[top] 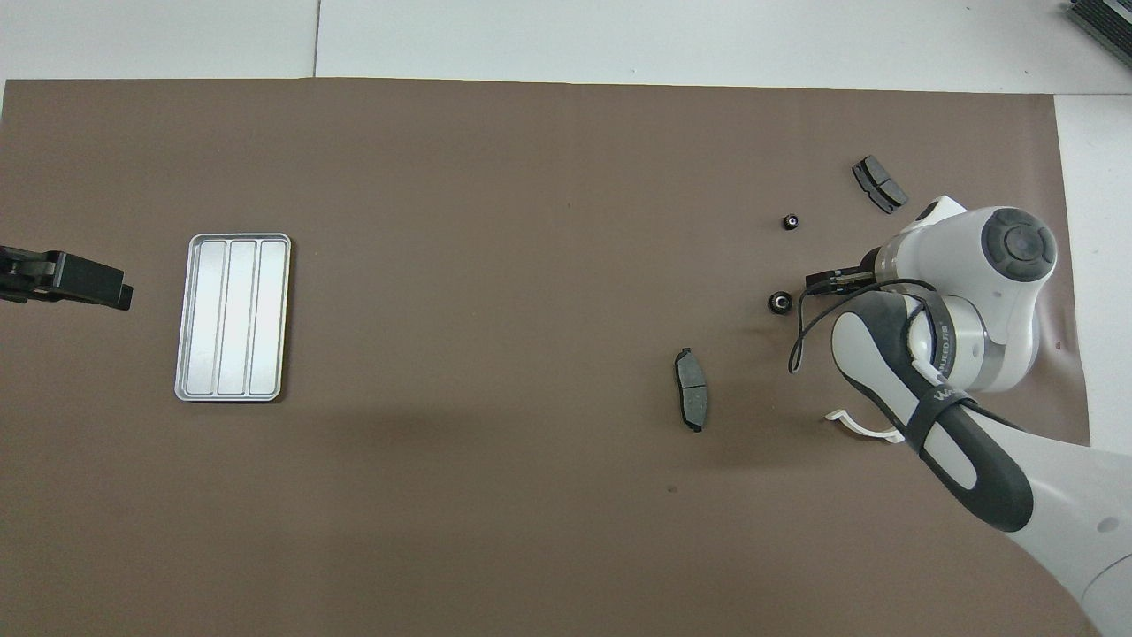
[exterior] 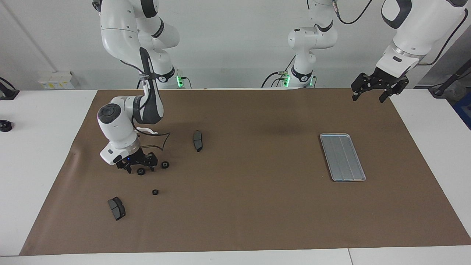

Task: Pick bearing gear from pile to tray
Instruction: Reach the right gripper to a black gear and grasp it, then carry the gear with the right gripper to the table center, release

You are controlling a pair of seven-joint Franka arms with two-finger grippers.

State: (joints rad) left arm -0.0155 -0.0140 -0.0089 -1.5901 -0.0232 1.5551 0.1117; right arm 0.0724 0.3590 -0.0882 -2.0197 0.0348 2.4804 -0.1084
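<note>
The pile lies at the right arm's end of the mat: three small black rings, two dark grey brake pads (exterior: 198, 140) (exterior: 116, 208) and a white half-ring bracket (exterior: 146, 130) partly hidden by the right arm. My right gripper (exterior: 139, 169) is low over the mat, open, with its fingers either side of one ring (exterior: 140, 171). A second ring (exterior: 165, 165) lies beside it and a third (exterior: 155, 191) farther from the robots. The silver tray (exterior: 342, 157) lies empty at the left arm's end. My left gripper (exterior: 368, 97) waits open, raised over that end of the mat.
The overhead view shows the tray (top: 233, 317), two rings (top: 779, 303) (top: 791, 221), both brake pads (top: 691, 387) (top: 879, 183), the bracket (top: 862, 426) and the left gripper (top: 115, 292). The right arm's wrist (top: 973, 292) covers the ring between its fingers. A brown mat (exterior: 257, 206) covers the table.
</note>
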